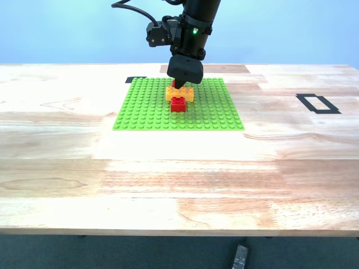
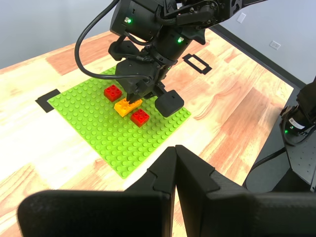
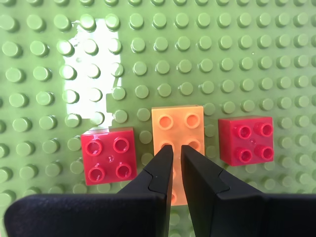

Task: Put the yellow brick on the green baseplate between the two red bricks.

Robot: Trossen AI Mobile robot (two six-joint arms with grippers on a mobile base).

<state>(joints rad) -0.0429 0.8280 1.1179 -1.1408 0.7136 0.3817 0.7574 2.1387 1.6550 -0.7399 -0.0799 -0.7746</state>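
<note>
A pale wooden table (image 1: 179, 168) runs wide under a plain blue wall, and near its far middle lies the green baseplate (image 1: 146, 112), flat and square. On the plate sits the yellow brick (image 3: 177, 121), seated among the studs with one of the two red bricks (image 3: 108, 154) on each of its long sides (image 3: 246, 139), each a row or so of studs away and not touching it. In the exterior view the three bricks line up front to back, the near red one (image 1: 178, 105) before the yellow brick (image 1: 187, 93) and the far red one mostly hidden behind the arm. My second gripper (image 3: 177, 155) hangs straight down over the yellow brick, its black fingers (image 3: 159, 168) drawn nearly together with only a thin slit between them, their tips over the brick's top studs; I cannot tell whether they press on the plastic or hover just clear of it, and they grasp nothing. My first gripper (image 2: 175, 150) is held well back from the plate and above the table, its jaws closed tip to tip and empty, looking across at the second arm and the bricks (image 2: 127, 105). Black tape marks (image 1: 317, 103) lie on the wood toward the exterior view's right and at the plate's far corner (image 1: 136, 79).
</note>
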